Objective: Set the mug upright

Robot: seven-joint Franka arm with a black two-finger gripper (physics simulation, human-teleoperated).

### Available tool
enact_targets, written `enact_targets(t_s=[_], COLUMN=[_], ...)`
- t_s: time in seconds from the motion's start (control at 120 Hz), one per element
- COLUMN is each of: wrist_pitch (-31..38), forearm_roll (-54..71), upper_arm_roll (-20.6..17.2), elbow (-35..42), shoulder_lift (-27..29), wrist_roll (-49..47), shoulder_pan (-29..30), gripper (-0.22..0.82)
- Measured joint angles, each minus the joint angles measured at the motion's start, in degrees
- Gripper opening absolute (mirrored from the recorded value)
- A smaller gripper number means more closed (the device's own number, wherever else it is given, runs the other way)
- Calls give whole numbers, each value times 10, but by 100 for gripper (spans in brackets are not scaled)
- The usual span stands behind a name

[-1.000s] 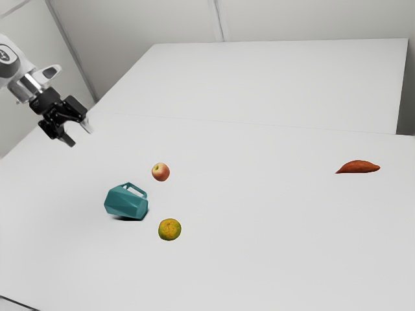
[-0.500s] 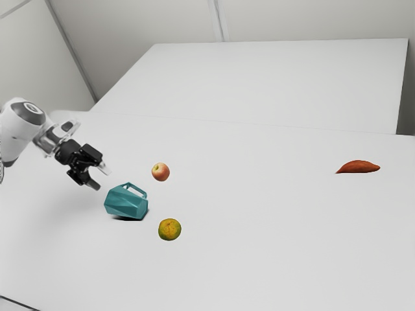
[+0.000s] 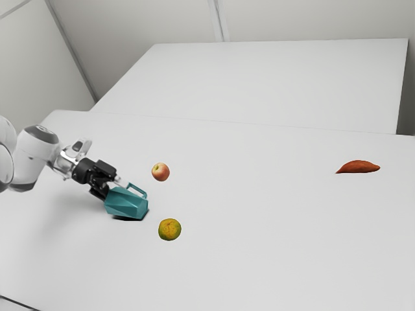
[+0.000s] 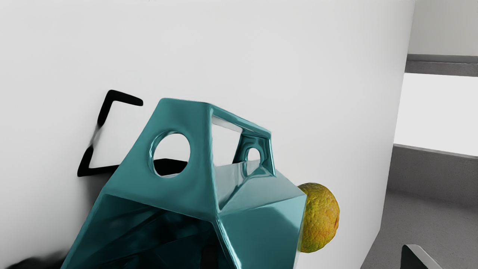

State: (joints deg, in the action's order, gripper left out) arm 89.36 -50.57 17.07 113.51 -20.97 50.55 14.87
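Pale walls (image 3: 149, 19) (one visibly seamed) rise beyond a plain white table (image 3: 272, 259).

Mug (image 3: 126, 203) lies sideways on table (image 3: 272, 259); apple (image 3: 161, 172) and citrus fruit (image 3: 170, 229) near, toward exterior view's right; sweet potato (image 3: 358, 167) well beyond.

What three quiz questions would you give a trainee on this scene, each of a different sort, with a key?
1. Multiple choice: in the wrist view, which fruit is partly hidden by the mug?
A) the apple
B) the yellow-green citrus fruit
C) neither

2. True or false: the mug stands upright on its base.

3. Fill in the blank: of the loose things in the exterior view, the one farthest toward the view's right is the reddish-orange ____.

Key: 1 B; 2 false; 3 sweet potato
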Motion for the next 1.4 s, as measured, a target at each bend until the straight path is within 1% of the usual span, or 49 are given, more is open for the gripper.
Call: enact_targets(t_s=[0.092, 0.158, 0.25, 0.367, 0.567, 0.667, 0.733, 0.8, 0.85, 0.9, 0.983, 1.05, 1.1, 1.225, 1.4], wrist_pitch=[1, 1, 1, 1, 6, 9, 20, 31, 38, 47, 75, 102, 120, 163, 242], forearm_roll=[-4, -5, -5, -1, 5, 23, 66, 125, 178, 226, 282, 338, 378, 449, 490], upper_arm_roll=[0, 0, 0, -1, -6, -13, -38, -72, -103, -124, -149, -188, -213, -243, -263], elbow=[0, 0, 0, 0, 1, -2, -10, -40, -67, -81, -87, -89, -88, -74, -3], shoulder_lift=[2, 4, 5, 17, 38, 71, 104, 120, 126, 132, 134, 140, 143, 148, 163], wrist_roll=[9, 15, 22, 29, 38, 35, 22, 5, -13, -33, -65, -94, -120, -184, -268], shoulder_pan=[0, 0, -1, -3, -9, -23, -27, -27, -28, -34, -38, -32, -39, -47, -47], gripper=[22, 9, -3, -10, -15, -16, -16, -17, -17, -17, -17, -17, -17, -17, -18])
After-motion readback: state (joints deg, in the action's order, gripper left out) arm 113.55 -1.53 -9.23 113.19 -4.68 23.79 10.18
